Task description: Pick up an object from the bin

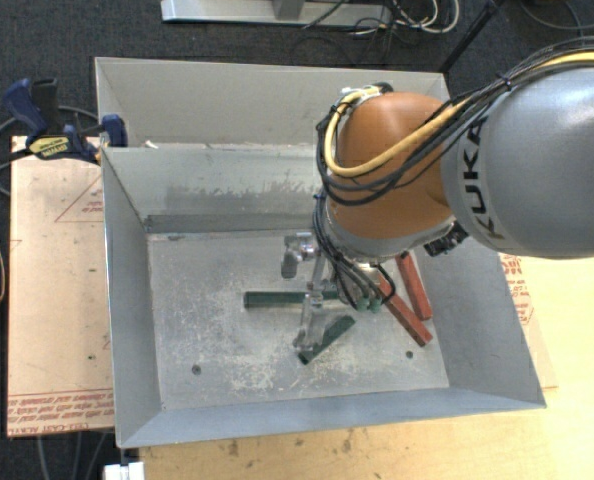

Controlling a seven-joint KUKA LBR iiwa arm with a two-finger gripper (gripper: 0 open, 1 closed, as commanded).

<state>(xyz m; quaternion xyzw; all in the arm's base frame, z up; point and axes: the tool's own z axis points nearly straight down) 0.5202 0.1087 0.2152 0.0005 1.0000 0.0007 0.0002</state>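
Bin (pixel 127 268): grey metal, with a scuffed floor.
Dark green strip (pixel 275 299): flat and narrow. You see it lying level at the floor's middle, its right end meeting the gripper.
Gripper (pixel 310 333): low over mid-floor. You cannot tell the jaw state.
Short green piece (pixel 335 329): dark and slanted, just beside the gripper.
Red bars (pixel 414 303): two, slanted, near the right wall.

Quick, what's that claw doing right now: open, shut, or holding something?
Gripper: looks open, with one finger on either side of the dark green stick in the middle of the bin.
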